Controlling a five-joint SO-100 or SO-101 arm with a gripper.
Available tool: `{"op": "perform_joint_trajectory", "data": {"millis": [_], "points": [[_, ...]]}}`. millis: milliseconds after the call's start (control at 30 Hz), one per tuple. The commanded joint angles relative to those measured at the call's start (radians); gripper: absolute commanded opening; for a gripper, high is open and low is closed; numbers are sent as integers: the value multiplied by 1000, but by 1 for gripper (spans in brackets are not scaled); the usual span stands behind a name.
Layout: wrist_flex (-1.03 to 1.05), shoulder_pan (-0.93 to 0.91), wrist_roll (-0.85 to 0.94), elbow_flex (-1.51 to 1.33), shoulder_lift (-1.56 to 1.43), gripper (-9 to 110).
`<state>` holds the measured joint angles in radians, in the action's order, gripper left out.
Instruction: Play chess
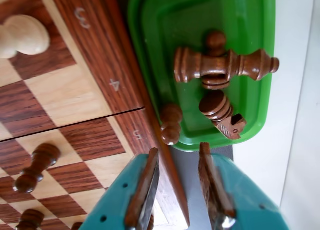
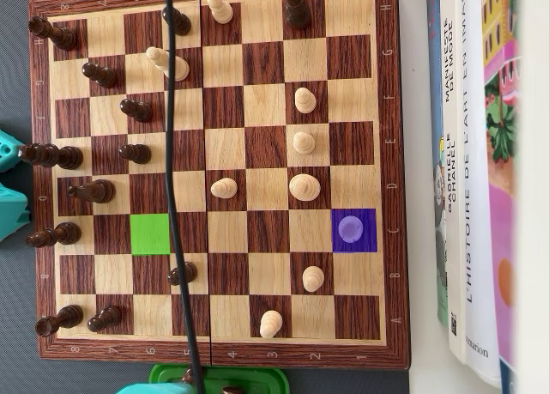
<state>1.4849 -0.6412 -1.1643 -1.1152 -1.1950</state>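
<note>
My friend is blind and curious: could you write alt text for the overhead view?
A wooden chessboard mid-game, seen from above: dark pieces crowd the left side, light pieces are scattered right of centre. One square is tinted green and another purple; a black cable crosses the board and books lie along the right.

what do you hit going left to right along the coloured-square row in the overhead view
dark piece at the left edge → green square → black cable → purple square holding a purple-tinted piece

Glossy green plastic tray (image 1: 155, 49) holds varnished dark wooden pieces (image 1: 220, 65) beside smooth wood-veneer chessboard (image 1: 100, 54).
</note>
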Motion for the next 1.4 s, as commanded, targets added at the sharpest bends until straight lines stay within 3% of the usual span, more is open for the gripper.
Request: {"op": "perform_joint_trajectory", "data": {"millis": [0,767,1367], "points": [[2,63,-2,49,-124,13],[-64,502,-155,54,-245,13],[-106,532,-183,278,38,13]]}}
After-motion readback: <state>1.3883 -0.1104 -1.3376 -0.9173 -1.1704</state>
